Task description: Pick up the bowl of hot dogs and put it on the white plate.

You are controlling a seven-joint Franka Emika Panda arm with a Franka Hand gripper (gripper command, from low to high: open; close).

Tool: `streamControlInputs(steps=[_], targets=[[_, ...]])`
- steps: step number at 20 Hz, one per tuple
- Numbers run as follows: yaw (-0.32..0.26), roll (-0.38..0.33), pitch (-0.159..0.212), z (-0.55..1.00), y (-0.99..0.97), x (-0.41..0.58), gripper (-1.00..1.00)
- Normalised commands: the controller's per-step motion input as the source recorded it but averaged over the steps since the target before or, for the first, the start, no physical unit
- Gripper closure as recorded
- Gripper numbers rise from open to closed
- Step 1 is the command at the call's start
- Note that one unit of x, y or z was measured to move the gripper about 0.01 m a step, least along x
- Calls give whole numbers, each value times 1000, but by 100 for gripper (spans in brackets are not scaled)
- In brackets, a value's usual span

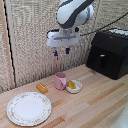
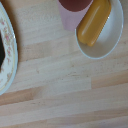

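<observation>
My gripper (image 1: 61, 51) hangs high above the wooden table, its short dark blue fingers apart with nothing between them. Well below it stands the hot dog bowl (image 1: 74, 87), small, round and white, touching the pink cup (image 1: 60, 80). An orange-yellow hot dog lies in it. In the wrist view the bowl (image 2: 111, 37) shows with one long orange-yellow hot dog (image 2: 93, 22) in it, next to the pink cup (image 2: 74, 12). The white plate (image 1: 29, 108) with a floral rim lies at the exterior view's front left; part of its rim (image 2: 7, 55) shows in the wrist view. A dark fingertip of mine shows at the wrist view's left edge.
A single orange-brown piece (image 1: 42, 88) lies on the table between the plate and the cup. A black appliance (image 1: 108, 54) stands at the exterior view's back right. A woven screen closes off the back of the table.
</observation>
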Motion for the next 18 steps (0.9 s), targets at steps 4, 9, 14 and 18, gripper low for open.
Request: streamControlInputs(steps=[4,9,14,18], targets=[[-99,7,6,-233,-330,-562,-100],[-142,33,10,-277,-503,-571,-100],[-138,53,2,-298,-610,-439,-100],[-103,45,0,-342,-578,-253,-100]])
